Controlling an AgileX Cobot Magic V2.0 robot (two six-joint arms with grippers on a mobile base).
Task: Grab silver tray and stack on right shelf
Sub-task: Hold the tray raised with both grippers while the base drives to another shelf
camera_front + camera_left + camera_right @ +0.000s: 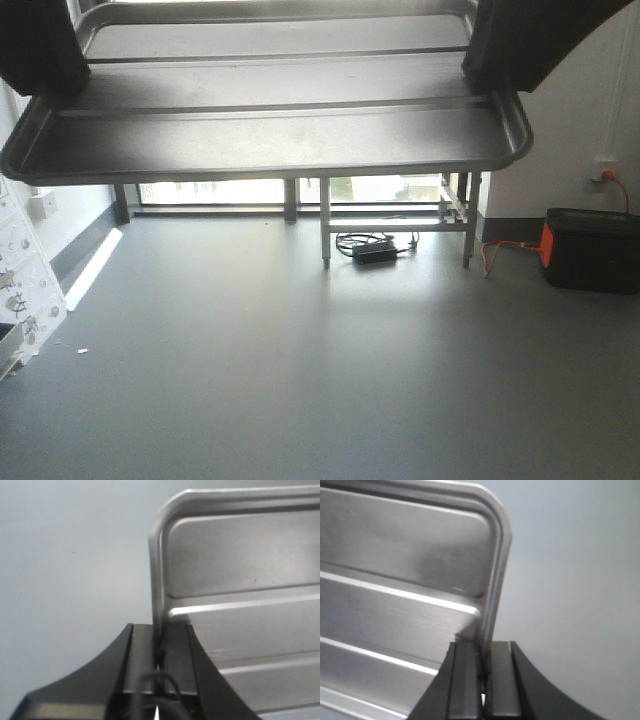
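Front view: the silver tray [270, 135] is hanging level, high in the air, its rounded near rim riding above open grey floor [300, 370] stretching back to a steel frame [395, 225]. Left wrist view: the left gripper [159, 647] is pinching the tray's end rim below a rounded corner, with plain grey space lying beside that edge. Right wrist view: the right gripper [484, 655] is clamping the opposite rim likewise.

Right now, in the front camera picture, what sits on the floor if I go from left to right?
white panel → black power brick with cables → orange cord → black box
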